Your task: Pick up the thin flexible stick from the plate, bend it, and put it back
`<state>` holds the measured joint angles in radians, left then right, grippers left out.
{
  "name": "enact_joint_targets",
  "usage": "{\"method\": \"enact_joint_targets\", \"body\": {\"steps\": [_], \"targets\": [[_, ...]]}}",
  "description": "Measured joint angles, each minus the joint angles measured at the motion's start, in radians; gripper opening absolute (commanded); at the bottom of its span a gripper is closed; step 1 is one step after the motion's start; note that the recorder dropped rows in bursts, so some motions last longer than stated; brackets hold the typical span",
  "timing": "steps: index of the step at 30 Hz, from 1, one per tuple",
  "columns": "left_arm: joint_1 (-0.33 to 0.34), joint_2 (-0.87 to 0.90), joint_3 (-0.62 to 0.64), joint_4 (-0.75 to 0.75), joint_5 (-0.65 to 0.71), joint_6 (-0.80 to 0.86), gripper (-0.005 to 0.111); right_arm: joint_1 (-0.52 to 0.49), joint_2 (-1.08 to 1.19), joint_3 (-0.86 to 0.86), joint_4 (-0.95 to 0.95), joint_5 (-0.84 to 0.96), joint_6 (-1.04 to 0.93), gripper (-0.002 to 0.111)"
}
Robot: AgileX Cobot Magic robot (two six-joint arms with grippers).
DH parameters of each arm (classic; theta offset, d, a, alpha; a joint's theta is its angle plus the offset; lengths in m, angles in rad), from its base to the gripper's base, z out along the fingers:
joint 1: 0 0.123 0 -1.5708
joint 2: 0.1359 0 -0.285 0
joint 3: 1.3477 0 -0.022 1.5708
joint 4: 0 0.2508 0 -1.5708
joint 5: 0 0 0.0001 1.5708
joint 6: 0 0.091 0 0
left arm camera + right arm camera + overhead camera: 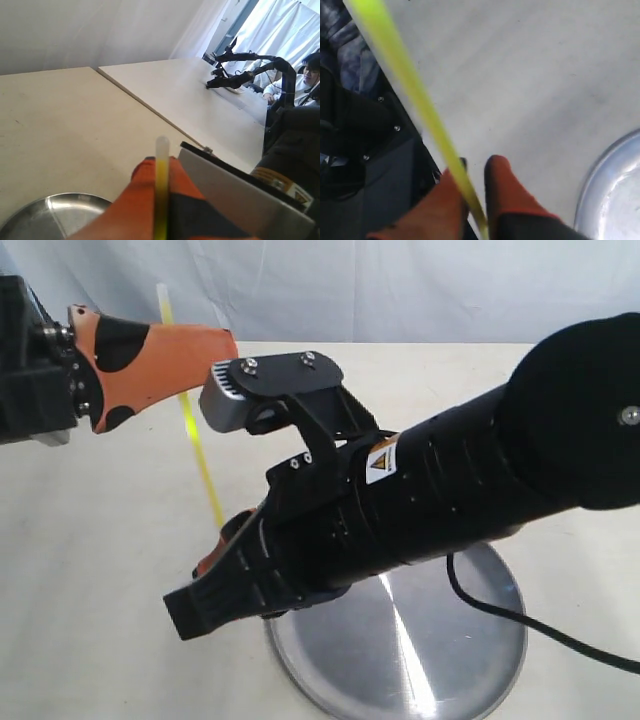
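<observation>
The thin flexible stick (203, 465) is yellow-green and stands steeply tilted in the air, looking straight, left of the plate (440, 640). My left gripper (225, 345) is shut on its upper part. In the left wrist view the stick (161, 190) lies pinched between the orange fingers (135, 200), and its pale end sticks out past my left gripper (161, 167). My right gripper (222, 540) is closing around the lower end. In the right wrist view the stick (405, 75) runs down between the fingers (507, 190) of my right gripper (475, 167), whose tips stand slightly apart.
The right arm's black body (450, 490) and grey camera (235, 395) reach across over the plate, trailing a black cable (520, 615). The plate's rim (45, 215) (615, 195) lies on a pale table. Another table with a second robot arm (235, 75) and people stands beyond.
</observation>
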<state>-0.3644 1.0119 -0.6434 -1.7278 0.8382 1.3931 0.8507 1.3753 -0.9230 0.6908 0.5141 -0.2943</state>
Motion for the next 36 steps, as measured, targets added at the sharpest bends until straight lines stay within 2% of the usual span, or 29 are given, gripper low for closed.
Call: {"method": "enact_joint_targets", "body": {"steps": [4, 9, 16, 20, 27, 31, 36], "targets": [[-0.005, 0.089, -0.002, -0.015, 0.006, 0.032, 0.0, 0.0, -0.006, 0.0, -0.009, 0.052, -0.006, 0.001], [-0.061, 0.183, -0.012, -0.043, 0.033, 0.088, 0.0, 0.0, -0.08, 0.007, -0.028, 0.163, -0.006, -0.001], [-0.103, 0.196, -0.027, -0.052, 0.013, 0.231, 0.0, 0.0, -0.239, 0.007, -0.039, 0.2, -0.005, -0.001], [-0.103, 0.196, -0.029, -0.052, 0.031, 0.242, 0.0, 0.0, -0.272, 0.007, -0.137, 0.201, 0.064, -0.001], [-0.101, 0.177, -0.03, -0.058, 0.071, 0.205, 0.0, 0.003, -0.218, 0.009, -0.455, 0.267, 0.3, -0.001], [-0.103, 0.146, -0.033, -0.058, 0.145, 0.16, 0.0, 0.003, -0.135, 0.009, -0.502, 0.211, 0.321, -0.001], [-0.099, 0.124, -0.047, -0.004, 0.077, 0.145, 0.0, 0.003, -0.045, 0.005, -0.505, 0.117, 0.332, -0.001]]}}
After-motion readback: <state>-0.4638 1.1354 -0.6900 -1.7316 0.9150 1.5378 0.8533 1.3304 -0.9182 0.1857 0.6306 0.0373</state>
